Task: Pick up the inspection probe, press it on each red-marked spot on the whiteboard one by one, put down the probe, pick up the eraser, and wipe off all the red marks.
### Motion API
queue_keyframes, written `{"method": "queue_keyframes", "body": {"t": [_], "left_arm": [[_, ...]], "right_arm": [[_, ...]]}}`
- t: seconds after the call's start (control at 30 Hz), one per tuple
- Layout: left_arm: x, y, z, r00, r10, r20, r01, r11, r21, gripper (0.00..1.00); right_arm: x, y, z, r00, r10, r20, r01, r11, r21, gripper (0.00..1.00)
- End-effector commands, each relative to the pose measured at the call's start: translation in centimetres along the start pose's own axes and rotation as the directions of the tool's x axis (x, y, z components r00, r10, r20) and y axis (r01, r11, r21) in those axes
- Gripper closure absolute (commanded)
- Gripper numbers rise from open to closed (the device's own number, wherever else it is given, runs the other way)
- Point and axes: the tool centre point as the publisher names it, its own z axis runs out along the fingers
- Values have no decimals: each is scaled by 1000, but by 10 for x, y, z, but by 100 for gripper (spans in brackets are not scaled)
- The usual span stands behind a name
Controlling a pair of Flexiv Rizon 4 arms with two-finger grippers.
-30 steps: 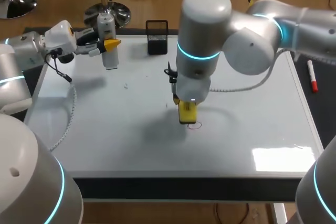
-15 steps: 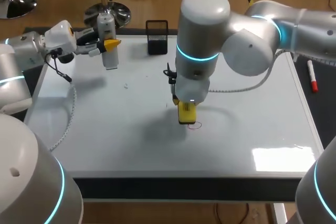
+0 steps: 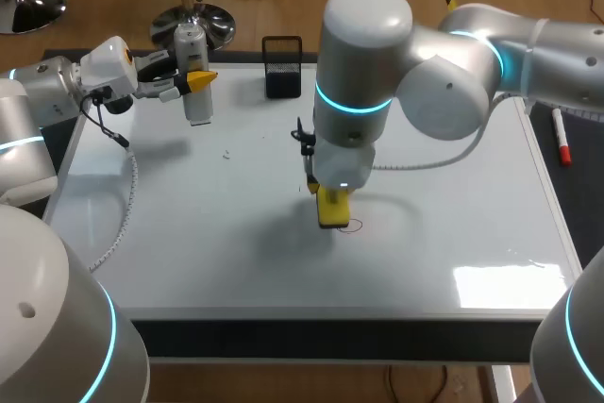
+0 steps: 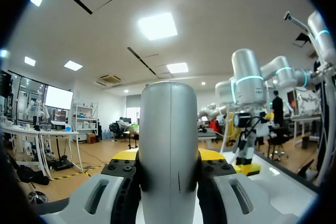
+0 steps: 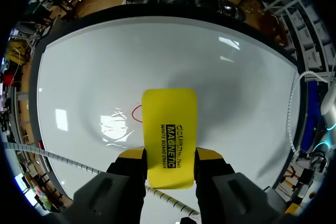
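Fingertips (image 5: 131,155) of the right gripper (image 5: 169,157) clamp the yellow eraser (image 5: 169,129), held above the whiteboard (image 3: 453,186) just left of a red mark (image 5: 135,113). Wiping isn't under way yet; next, sweep right across it. Far left, the left gripper (image 4: 169,163) grips the probe (image 4: 169,129).

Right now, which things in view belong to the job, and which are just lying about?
Job:
- whiteboard
- red mark, partly under the eraser
- yellow eraser, held in right hand
- inspection probe, held in left hand

Lying about:
- black mesh holder, at the board's far edge
- red marker, off the board's right side
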Motion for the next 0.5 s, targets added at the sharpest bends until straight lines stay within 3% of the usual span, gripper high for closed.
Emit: {"method": "queue_keyframes", "body": {"t": [0.03, 0.5], "left_arm": [[0, 0, 0, 1000, 2, 0, -2, 1000, 2, 100], [0, 0, 0, 1000, 2, 0, -2, 1000, 2, 100]], "right_arm": [[-10, 12, 10, 1000, -11, -7, 12, 1000, 7, 100], [-12, 41, 31, 999, -35, -9, 34, 999, -39, 100]]}}
